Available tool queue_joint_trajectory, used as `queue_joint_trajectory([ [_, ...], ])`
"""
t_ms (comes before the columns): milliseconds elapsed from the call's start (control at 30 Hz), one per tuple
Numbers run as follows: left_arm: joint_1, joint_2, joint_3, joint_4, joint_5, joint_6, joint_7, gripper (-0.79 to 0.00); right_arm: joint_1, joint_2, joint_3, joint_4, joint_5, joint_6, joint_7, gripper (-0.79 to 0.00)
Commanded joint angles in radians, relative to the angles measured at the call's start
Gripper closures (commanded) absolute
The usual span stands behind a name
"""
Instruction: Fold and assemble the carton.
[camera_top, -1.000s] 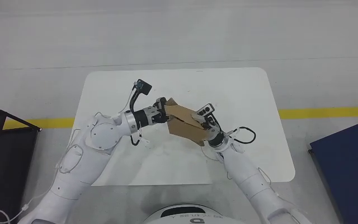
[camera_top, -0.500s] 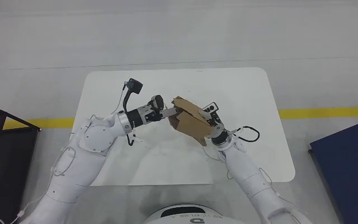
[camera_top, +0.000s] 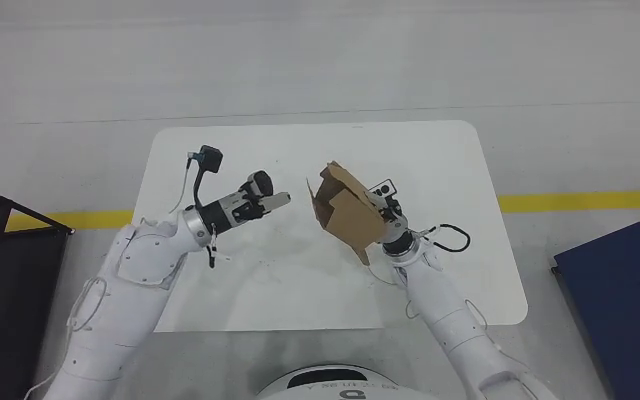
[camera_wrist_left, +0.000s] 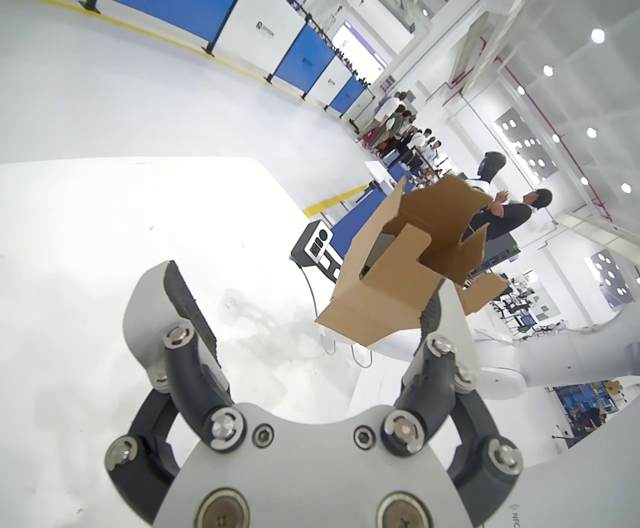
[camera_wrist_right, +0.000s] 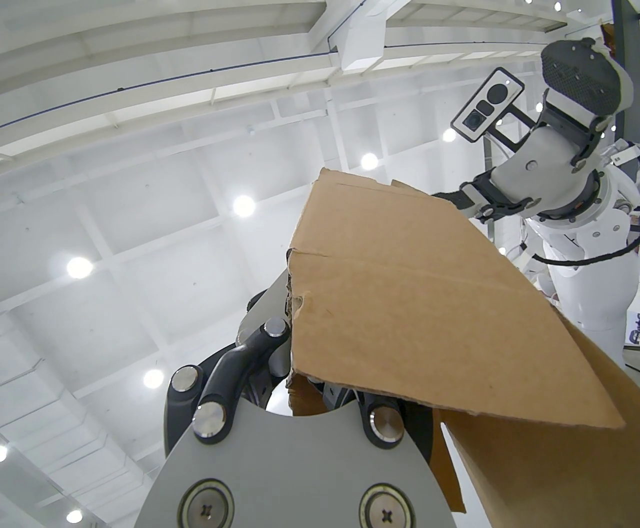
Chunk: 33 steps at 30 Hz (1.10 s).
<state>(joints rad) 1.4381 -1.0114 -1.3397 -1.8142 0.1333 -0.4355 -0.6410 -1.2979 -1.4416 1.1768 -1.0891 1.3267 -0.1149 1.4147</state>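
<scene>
A brown carton (camera_top: 344, 209) is held up above the middle of the white table (camera_top: 440, 170), its open end with loose flaps turned toward the left arm. My right gripper (camera_top: 378, 226) is shut on the carton's wall (camera_wrist_right: 400, 320); the cardboard hides its fingertips. My left gripper (camera_top: 276, 201) hangs open a short way to the carton's left, apart from it, with nothing between its fingers (camera_wrist_left: 192, 305). In the left wrist view the carton (camera_wrist_left: 405, 272) shows its hollow inside and notched flaps beyond the open gripper (camera_wrist_left: 307, 295).
A dark bin edge (camera_top: 25, 265) stands by the table's left side and a blue panel (camera_top: 605, 275) at the right. A yellow floor line (camera_top: 570, 201) shows on both sides of the table. Bare tabletop lies in front of and behind the arms.
My left gripper has let go of the carton and drawn back to the left, now open. The right arm has lifted and turned the carton, its open end now facing left.
</scene>
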Motion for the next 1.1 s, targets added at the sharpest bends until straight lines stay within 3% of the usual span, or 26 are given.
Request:
queue_joint_trajectory([
  [0,-0.012,-0.003,0.027,0.0,0.008,0.005,-0.004,-0.785,0.001,-0.001,-0.001,-0.002,-0.002,0.0,-0.002,0.0],
  [533,-0.11,-0.022,0.145,0.035,0.102,0.076,-0.007,-0.785,-0.007,-0.003,0.005,-0.015,-0.021,0.0,-0.006,0.0],
  [1067,-0.124,-0.026,0.16,0.047,0.162,0.109,0.001,-0.785,-0.013,-0.005,0.002,-0.042,-0.043,0.006,-0.018,0.0],
])
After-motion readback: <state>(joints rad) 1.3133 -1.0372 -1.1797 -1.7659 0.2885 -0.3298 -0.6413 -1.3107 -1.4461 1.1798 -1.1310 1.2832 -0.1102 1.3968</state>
